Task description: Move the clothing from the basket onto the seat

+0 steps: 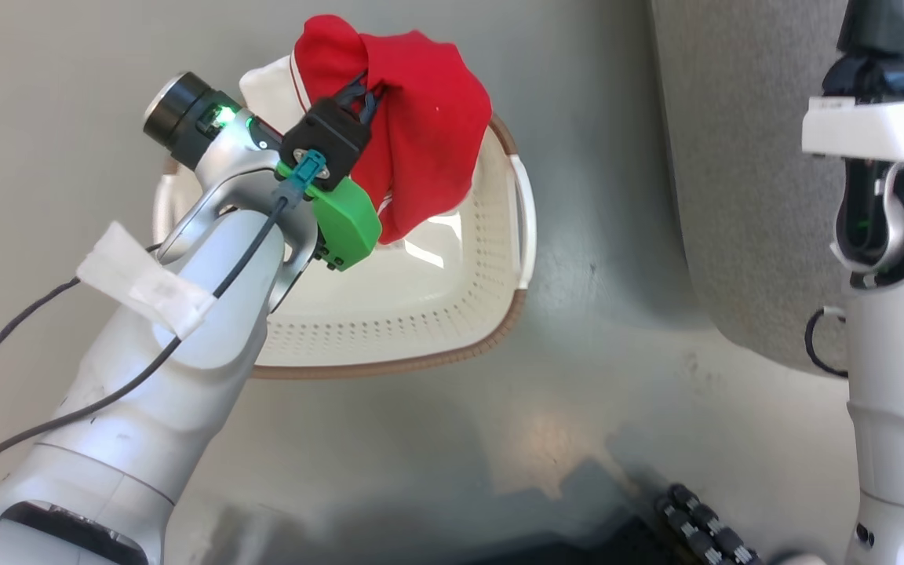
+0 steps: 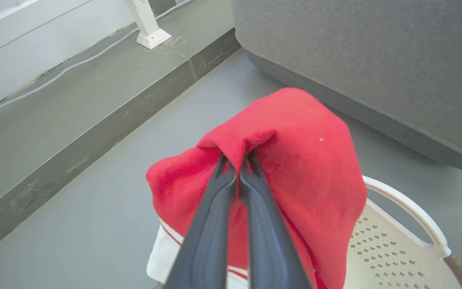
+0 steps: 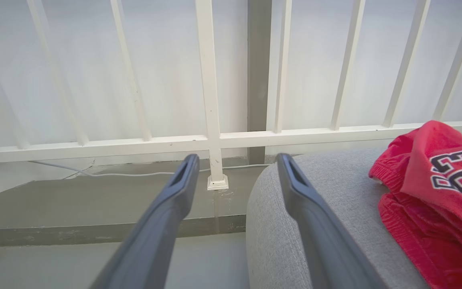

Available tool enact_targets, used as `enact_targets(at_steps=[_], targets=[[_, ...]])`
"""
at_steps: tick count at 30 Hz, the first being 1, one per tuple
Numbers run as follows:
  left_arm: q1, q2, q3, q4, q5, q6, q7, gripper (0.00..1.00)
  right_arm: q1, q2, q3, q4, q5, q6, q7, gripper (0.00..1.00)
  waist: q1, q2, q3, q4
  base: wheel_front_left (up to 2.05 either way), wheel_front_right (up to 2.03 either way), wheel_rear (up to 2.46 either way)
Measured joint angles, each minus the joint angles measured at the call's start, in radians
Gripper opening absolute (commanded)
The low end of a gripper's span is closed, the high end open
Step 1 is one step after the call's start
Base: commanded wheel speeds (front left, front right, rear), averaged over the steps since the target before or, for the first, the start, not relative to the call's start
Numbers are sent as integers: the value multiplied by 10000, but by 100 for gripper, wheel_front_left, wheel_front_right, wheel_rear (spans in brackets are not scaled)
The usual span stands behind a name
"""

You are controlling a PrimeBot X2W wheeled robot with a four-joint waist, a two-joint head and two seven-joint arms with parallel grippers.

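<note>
Presently the left arm (image 1: 185,353) reaches forward and up from the lower left, wrist bent. The left gripper (image 2: 239,158) is pinched tight on a fold of a red garment (image 2: 307,160) with white trim, which hangs above the far side of the basket (image 1: 421,363). The right gripper (image 3: 235,160) points over the seat's (image 3: 295,208) rounded edge toward a white railing (image 3: 211,100), fingers spread wide, holding nothing. A red jersey numbered 23 (image 3: 443,188) lies crumpled on the seat.
</note>
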Motion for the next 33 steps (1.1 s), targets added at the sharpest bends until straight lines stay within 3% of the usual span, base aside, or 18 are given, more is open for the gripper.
enact_targets(at_steps=[18, 33], targets=[[453, -299, 591, -642, -1246, 0, -31, 0, 1479, -10, 25, 1315, -228, 318, 0, 100, -1, 0, -2537, 1077, 0, 0, 0], [1410, -316, 639, -508, -1935, -8, -31, 0, 2956, 29, 441, 2355, -236, 514, 2, 100, -1, 0, -4889, 1565, 0, 0, 0]])
